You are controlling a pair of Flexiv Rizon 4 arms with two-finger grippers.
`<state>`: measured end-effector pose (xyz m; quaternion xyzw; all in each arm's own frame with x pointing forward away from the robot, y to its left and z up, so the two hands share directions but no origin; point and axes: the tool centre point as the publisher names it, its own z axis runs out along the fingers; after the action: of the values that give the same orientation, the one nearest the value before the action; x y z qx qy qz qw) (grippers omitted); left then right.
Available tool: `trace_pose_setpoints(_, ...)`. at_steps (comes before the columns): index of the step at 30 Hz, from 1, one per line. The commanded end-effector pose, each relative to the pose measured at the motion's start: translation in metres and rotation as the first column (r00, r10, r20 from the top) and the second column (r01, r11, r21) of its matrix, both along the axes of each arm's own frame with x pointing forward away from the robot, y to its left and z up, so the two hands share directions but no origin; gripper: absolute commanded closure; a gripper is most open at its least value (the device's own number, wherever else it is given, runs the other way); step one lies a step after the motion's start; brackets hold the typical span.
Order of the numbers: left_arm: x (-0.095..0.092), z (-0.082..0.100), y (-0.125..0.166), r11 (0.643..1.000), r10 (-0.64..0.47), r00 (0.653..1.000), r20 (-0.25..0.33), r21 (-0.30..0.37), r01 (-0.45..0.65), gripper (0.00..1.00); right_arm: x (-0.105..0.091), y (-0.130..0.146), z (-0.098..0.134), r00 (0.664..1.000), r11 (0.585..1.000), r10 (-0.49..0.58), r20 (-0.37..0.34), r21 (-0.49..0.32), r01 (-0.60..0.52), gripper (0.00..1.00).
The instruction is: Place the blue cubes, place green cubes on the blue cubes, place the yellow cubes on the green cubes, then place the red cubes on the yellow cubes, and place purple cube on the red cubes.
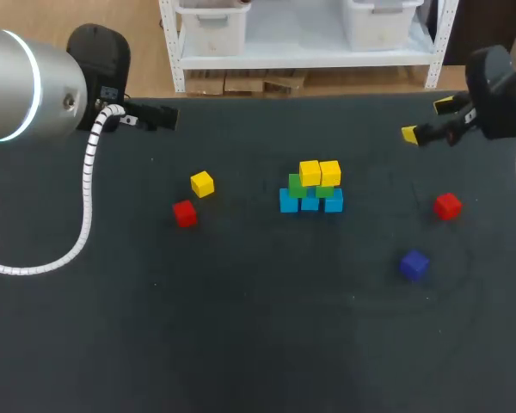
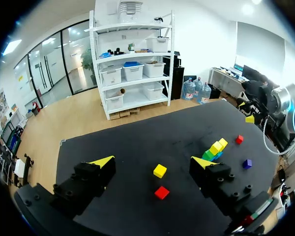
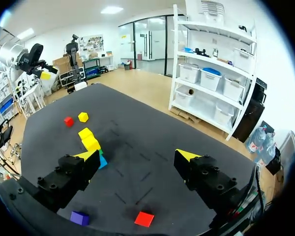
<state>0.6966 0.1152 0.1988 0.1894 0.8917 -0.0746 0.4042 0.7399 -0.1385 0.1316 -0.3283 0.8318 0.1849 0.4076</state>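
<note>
Right fingers (image 1: 410, 133) hang spread and empty over the far right corner of the tabletop (image 1: 241, 327), both yellow tips showing. The left fingers (image 1: 155, 118) sit over the far left part; from this head view I cannot tell how they stand. At mid-tabletop three blue cubes (image 1: 310, 203) lie in a row, touching, with two green cubes (image 1: 297, 185) on them and two yellow cubes (image 1: 320, 172) on the green. To the left, well apart from the stack, a loose yellow cube (image 1: 202, 183) lies just beside the left red cube (image 1: 185, 212). The right red cube (image 1: 447, 206) sits well right of the stack, with the purple cube (image 1: 414, 264) nearer the robot.

From the left wrist, the left fingers (image 2: 102, 161) are released, wide apart, holding nothing. Ahead of them lie the loose yellow cube (image 2: 160, 170) and the left red cube (image 2: 162, 192). Farther off stands the stack, its yellow cubes (image 2: 219, 145) on top, with the right red cube (image 2: 239, 139) and the purple cube (image 2: 247, 163) beyond.

From the right wrist, the right fingers (image 3: 86, 156) are likewise spread and empty. The right red cube (image 3: 144, 219) and purple cube (image 3: 79, 218) lie under them. The yellow cubes (image 3: 90, 139) top the stack ahead, and the loose yellow cube (image 3: 83, 116) and left red cube (image 3: 69, 121) lie farther on.
</note>
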Motion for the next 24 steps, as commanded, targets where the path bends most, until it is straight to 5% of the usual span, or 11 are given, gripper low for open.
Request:
trace_pose_setpoints(1, 0.000, 0.001, -0.005, 0.999, -0.015, 0.997, -0.072, 0.050, 0.018, 0.00, 0.000, -0.001, 0.000, 1.000, 1.000, 0.005, 0.001, 0.005, -0.005, 0.00)
trace_pose_setpoints(7, 0.006, -0.015, -0.023, 0.982, -0.100, 0.959, -0.266, 0.127, 0.138, 0.00, 0.000, -0.001, 0.000, 1.000, 1.000, 0.005, 0.001, 0.005, -0.005, 0.00)
trace_pose_setpoints(14, 0.011, -0.032, -0.052, 0.902, -0.223, 0.840, -0.495, 0.222, 0.370, 0.00, 0.000, -0.001, 0.000, 1.000, 1.000, 0.005, 0.001, 0.005, -0.005, 0.00)
trace_pose_setpoints(24, 0.020, -0.061, -0.056, 0.834, -0.251, 0.736, -0.629, 0.245, 0.494, 0.00, 0.000, -0.001, 0.000, 1.000, 1.000, 0.005, 0.001, 0.005, -0.005, 0.00)
